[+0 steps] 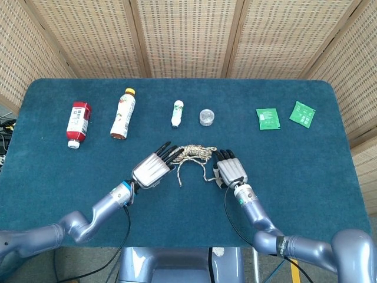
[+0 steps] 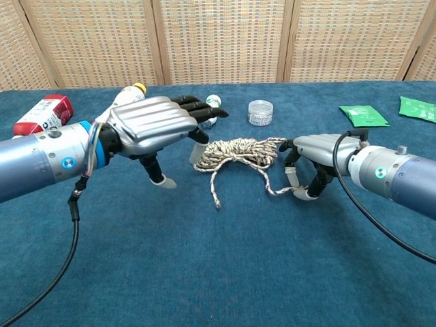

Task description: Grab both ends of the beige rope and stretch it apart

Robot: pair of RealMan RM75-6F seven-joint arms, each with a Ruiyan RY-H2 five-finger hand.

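The beige rope point(image 1: 192, 154) lies in a loose coil point(image 2: 236, 150) at mid-table, with one free end point(image 2: 216, 202) trailing toward me. Its other end runs to my right hand point(image 2: 315, 158), which pinches it between thumb and curled fingers just right of the coil. In the head view that right hand point(image 1: 230, 170) rests low by the rope. My left hand point(image 1: 154, 169) is open, fingers spread and pointing at the coil's left side. In the chest view the left hand point(image 2: 152, 124) hovers above the cloth, with its fingertips over the coil's left edge.
Along the back of the blue table point(image 1: 306, 177) lie a red bottle point(image 1: 78, 122), a yellow-capped bottle point(image 1: 123, 113), a small white bottle point(image 1: 177, 113), a clear jar point(image 1: 207, 117) and two green packets point(image 1: 267, 118) point(image 1: 302, 114). Wicker screens stand behind.
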